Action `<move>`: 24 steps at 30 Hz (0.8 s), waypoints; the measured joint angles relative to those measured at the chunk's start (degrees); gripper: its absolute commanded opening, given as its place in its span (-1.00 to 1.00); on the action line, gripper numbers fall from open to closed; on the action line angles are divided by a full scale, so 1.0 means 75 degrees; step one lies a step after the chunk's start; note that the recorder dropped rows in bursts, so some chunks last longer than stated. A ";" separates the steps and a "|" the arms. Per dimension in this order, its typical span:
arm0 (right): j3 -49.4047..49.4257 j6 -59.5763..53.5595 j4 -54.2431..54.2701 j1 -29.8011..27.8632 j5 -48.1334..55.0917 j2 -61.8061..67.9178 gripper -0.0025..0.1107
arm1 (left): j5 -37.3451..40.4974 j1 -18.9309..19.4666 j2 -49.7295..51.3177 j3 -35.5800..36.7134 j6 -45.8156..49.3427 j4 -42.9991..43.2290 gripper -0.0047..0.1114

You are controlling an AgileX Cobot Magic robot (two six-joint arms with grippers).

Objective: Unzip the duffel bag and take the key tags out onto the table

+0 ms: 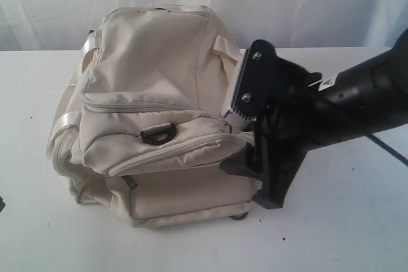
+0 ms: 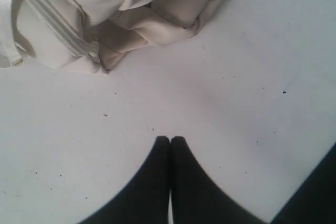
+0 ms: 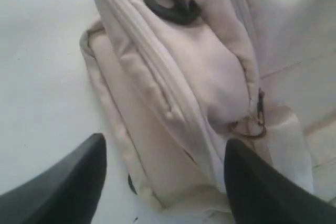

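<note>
While at one duffel bag (image 1: pixel 153 93), right pincer (image 3: pixel 165 144) apart; left pincer (image 2: pixel 169 141) together, empty.

Bright, washed-out white light; soft shadow under duffel bag (image 1: pixel 153 81); wrist views blurry.

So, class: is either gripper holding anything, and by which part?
Nothing is held. The left gripper is shut over the table; the right gripper is open, its fingers apart at the end of the bag.

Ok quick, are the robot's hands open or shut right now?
Left gripper: shut, empty, over the table.
Right gripper: open, fingers spread at the duffel bag, gripping nothing.
</note>
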 measured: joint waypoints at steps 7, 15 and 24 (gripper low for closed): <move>-0.0018 0.0278 0.0007 0.0459 -0.1127 0.1168 -0.96 | -0.0089 -0.0017 0.0000 -0.0013 0.0031 -0.0057 -0.92; -0.0073 0.1303 -0.0025 0.0459 0.0700 0.0784 -0.96 | -0.0129 -0.0017 0.0000 -0.0013 0.0064 -0.0436 -0.92; -0.0073 0.1993 -0.0048 0.0493 0.2447 0.0749 -0.96 | -0.0282 -0.0017 0.0000 -0.0013 0.0079 -0.0629 -0.92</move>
